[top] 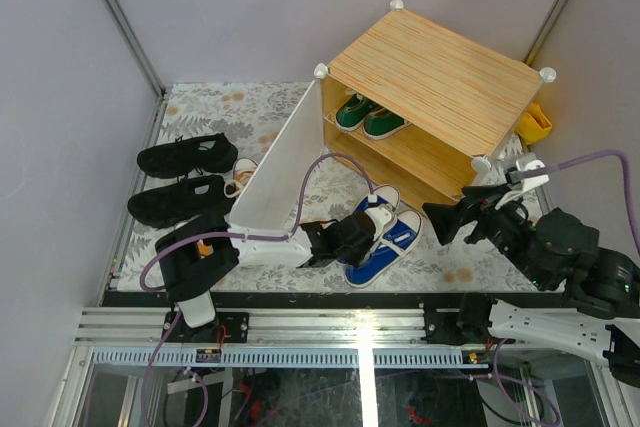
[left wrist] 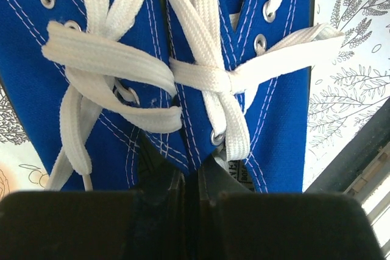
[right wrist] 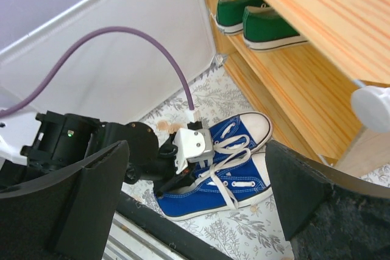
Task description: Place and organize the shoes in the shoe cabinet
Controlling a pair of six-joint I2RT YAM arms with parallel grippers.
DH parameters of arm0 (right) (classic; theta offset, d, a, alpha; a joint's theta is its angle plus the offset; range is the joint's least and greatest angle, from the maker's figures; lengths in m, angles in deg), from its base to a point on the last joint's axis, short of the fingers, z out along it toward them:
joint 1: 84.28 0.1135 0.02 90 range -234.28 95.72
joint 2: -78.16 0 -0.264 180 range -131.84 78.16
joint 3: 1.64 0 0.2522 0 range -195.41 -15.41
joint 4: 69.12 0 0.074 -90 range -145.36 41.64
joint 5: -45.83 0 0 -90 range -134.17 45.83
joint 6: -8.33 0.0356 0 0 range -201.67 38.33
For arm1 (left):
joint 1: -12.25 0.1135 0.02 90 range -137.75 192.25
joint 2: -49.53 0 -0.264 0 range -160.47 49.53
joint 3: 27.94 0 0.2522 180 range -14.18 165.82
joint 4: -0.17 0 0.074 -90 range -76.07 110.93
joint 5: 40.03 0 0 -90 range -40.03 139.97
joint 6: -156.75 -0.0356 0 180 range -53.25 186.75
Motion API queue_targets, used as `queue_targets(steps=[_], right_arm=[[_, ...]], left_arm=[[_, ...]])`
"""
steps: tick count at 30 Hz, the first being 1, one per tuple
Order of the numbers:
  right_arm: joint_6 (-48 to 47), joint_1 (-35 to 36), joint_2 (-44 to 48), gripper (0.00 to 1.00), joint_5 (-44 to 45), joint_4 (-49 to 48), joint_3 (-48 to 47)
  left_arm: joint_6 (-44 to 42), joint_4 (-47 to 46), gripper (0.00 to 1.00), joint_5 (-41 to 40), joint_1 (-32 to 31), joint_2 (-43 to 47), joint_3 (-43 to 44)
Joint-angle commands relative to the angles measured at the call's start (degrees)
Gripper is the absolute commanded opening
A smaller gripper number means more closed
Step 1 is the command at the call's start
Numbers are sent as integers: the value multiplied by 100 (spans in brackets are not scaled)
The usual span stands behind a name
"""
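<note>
left gripper (top: 368,225) is pinching both blue sneakers (top: 392,243) by their inner collars, 6 o'clock of the shoe cabinet (top: 440,75). right gripper (top: 455,209) is hanging spread. Risk: thin canvas slipping on lift, one sneaker dropping.

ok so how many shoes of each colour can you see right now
green shoes: 2, in the cabinet
blue shoes: 2
black shoes: 2
half-hidden shoe behind the door: 1, colour unclear
total: 7 in view
</note>
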Motion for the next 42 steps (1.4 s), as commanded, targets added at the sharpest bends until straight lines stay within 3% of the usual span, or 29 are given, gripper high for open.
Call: queue_targets(steps=[1, 10, 18, 26, 35, 42], right_arm=[[-193, 11, -12, 99, 300, 112, -473], [-320, 11, -14, 99, 324, 168, -834], [-426, 10, -62, 99, 446, 156, -965], [-475, 11, -79, 99, 395, 256, -1210], [-535, 14, -202, 99, 379, 236, -1301], [-585, 13, -235, 99, 373, 326, -1536]], left_arm=[[75, 179, 0, 951, -109, -144, 40], [-40, 1392, 0, 439, -113, 1318, 740], [-164, 1627, 0, 222, -113, 1717, 1190], [-442, 2559, 0, -453, -113, 2082, 2180], [-835, 2649, 0, -548, -63, 1714, 3111], [-955, 2464, 0, 175, 469, 829, 3961]])
